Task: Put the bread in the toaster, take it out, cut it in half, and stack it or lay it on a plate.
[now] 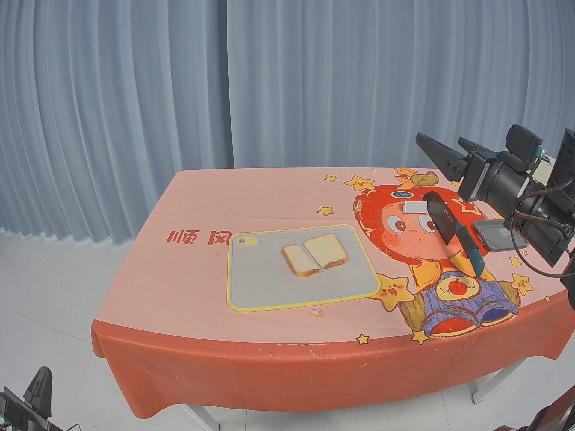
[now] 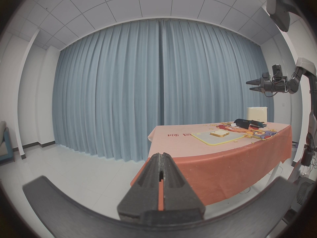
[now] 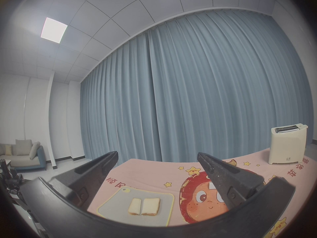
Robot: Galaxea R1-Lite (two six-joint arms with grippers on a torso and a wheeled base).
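Two bread halves (image 1: 299,260) (image 1: 326,249) lie side by side on the grey, yellow-rimmed cutting board (image 1: 269,285); the right wrist view shows them (image 3: 134,206) (image 3: 151,206) on the board (image 3: 110,209) too. A knife (image 1: 452,228) with a black blade and teal handle lies on the tablecloth right of the board. My right gripper (image 1: 440,140) (image 3: 157,156) hangs open and empty, high above the knife at the table's right side. My left gripper (image 2: 160,182) is shut on nothing, low and off the table's front left corner (image 1: 37,390).
A white toaster (image 3: 286,143) (image 2: 257,114) stands at the table's far right. A flat grey square item (image 1: 500,234) lies beside the knife handle. A crumb (image 1: 316,313) sits in front of the board. Curtains hang behind the table.
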